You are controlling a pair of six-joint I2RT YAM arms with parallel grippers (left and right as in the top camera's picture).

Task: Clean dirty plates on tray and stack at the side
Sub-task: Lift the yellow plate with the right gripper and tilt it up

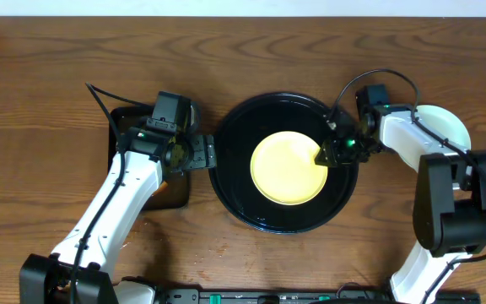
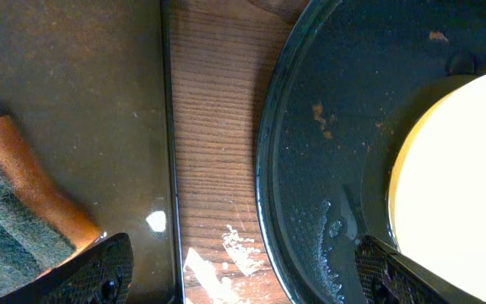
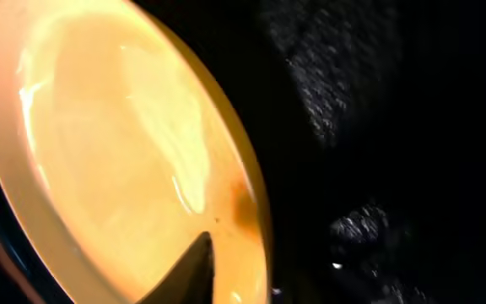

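Note:
A pale yellow plate [image 1: 287, 166] lies in the middle of the large round black tray [image 1: 230, 181]. My right gripper [image 1: 323, 156] is at the plate's right rim. In the right wrist view one finger rests on the plate's [image 3: 125, 143] inner face with the rim between the jaws [image 3: 243, 253]. The other finger is lost in the dark. My left gripper [image 1: 197, 154] is open and empty over the bare wood between the two trays. Its fingers [image 2: 243, 279] straddle that gap, with the tray's wet rim [image 2: 268, 169] and the plate [image 2: 454, 169] to the right.
A smaller black rectangular tray [image 1: 129, 118] lies left of the round one, with an orange and green sponge [image 2: 15, 211] on it. A pale plate [image 1: 445, 122] sits on the table at the far right, partly under my right arm. Wet smears mark the wood [image 2: 234, 253].

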